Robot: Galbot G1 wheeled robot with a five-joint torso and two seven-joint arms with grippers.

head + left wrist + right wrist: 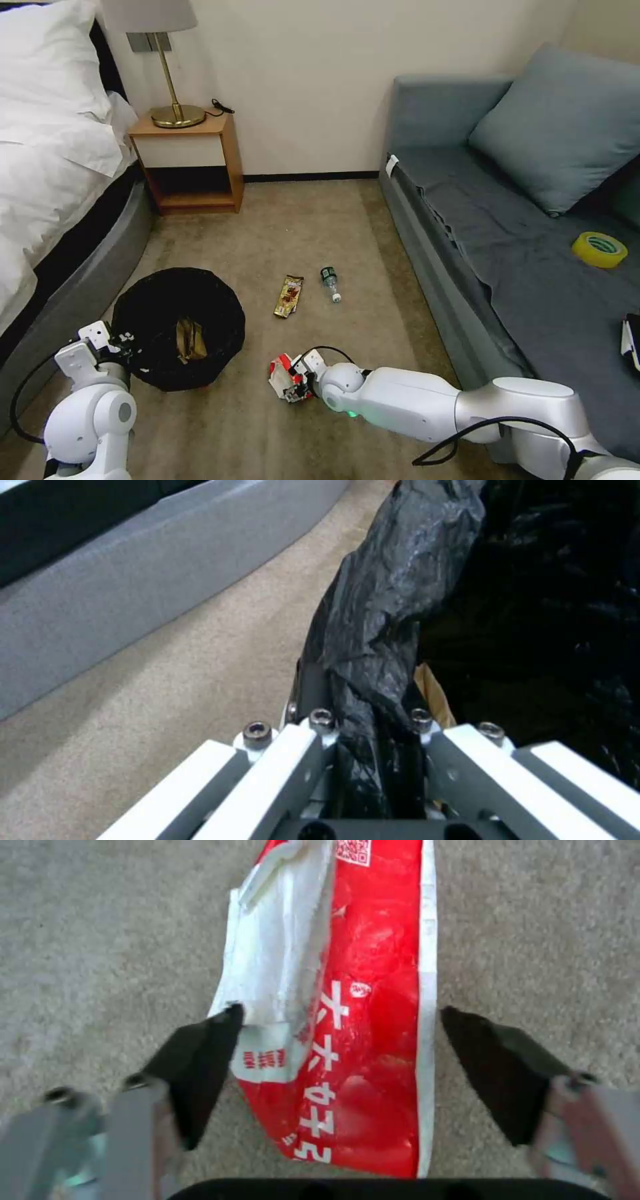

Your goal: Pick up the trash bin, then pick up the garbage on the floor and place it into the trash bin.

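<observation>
The right gripper [337, 1050] is low over the carpet with its jaws spread apart, one dark pad on either side of the red-and-white packet [347, 1030]; the pad on the packet's white side touches its edge, the other stands just clear of it. The right arm reaches out flat and low from the sofa side toward the floor's middle. The left gripper [370, 730] has its jaws clamped together on the rim of the trash bin [179, 327], pinching the crinkled black bag between them, and that arm is bent close beside the bed. Four pieces of garbage can be counted: one crumpled brown paper [190, 340] lying inside the bin, one packet between the right jaws, one brown-gold snack wrapper [289, 296] and one small clear bottle [330, 283] lying near each other on the carpet farther off. The head view gives the whole layout, with one yellow tape roll [599, 249] on the sofa [467, 220] and one lamp [170, 67] on the nightstand [190, 160]. The right wrist view adds the printing on the packet; the left wrist view shows the bag bunched in the grip and a sliver of brown paper behind it.
</observation>
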